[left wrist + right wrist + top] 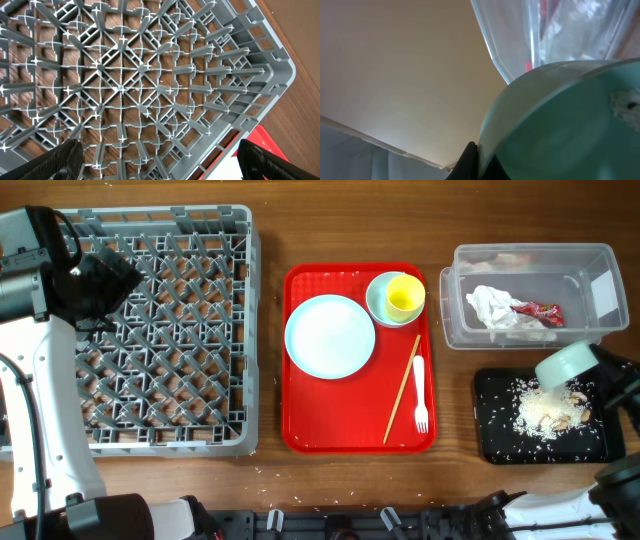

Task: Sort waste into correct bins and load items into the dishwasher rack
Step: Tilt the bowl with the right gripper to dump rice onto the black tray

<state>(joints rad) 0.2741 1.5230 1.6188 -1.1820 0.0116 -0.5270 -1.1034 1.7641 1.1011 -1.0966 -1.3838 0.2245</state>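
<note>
The right jaws clench a bowl [566,364], tipped over the black tray [495,445] so that scraps [545,412] land there. Beyond, napkin [490,305] and wrapper [540,310] lie in the tub [455,290]. The left jaws hang released over the rack [240,330], apparently awaiting dishes.

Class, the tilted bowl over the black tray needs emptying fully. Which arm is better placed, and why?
Right. The right gripper grips the bowl, tilted above the food scraps in the black tray; the left gripper hangs open over the dishwasher rack.
</note>
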